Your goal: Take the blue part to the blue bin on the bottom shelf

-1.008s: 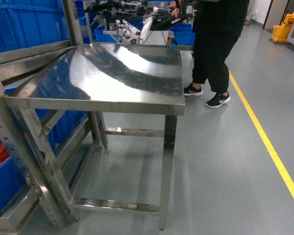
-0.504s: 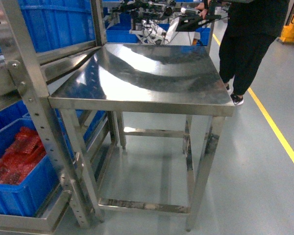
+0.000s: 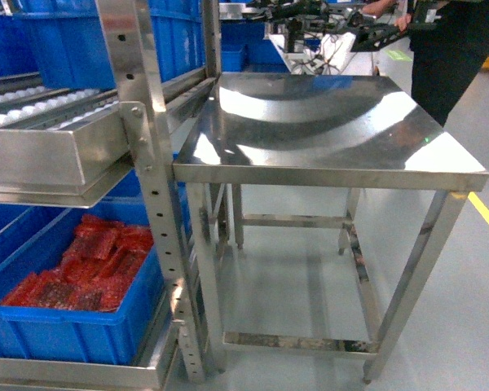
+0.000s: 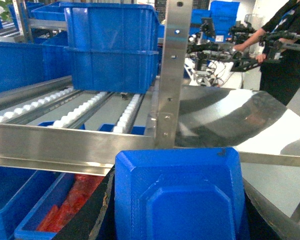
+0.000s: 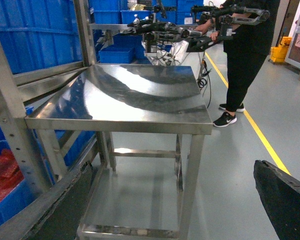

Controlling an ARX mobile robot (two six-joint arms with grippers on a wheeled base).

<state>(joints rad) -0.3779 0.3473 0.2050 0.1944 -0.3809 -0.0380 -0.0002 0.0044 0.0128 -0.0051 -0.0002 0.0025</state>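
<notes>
The blue part (image 4: 180, 195), a moulded piece with bevelled corners, fills the bottom of the left wrist view. My left gripper (image 4: 177, 180) is shut on it, with a black finger (image 4: 92, 217) on each side. Ahead of it runs the shiny front rail of the upper shelf (image 4: 65, 145), a roller tier also seen in the head view (image 3: 41, 159). A blue bin (image 4: 115, 50) stands far back on its white rollers. My right gripper (image 5: 172, 167) is open and empty, facing the table. Neither gripper shows in the head view.
A steel table (image 3: 334, 163) stands right of the rack post (image 3: 138, 122). Under the roller tier a blue bin of red pieces (image 3: 73, 277) sits on a lower tier. A person (image 5: 245, 55) holding an arm rig stands behind the table, by a yellow floor line (image 5: 262, 135).
The head view has swung left. The table has shifted right in the view, and the rack with its roller tier and the bin of red pieces has come into sight.
</notes>
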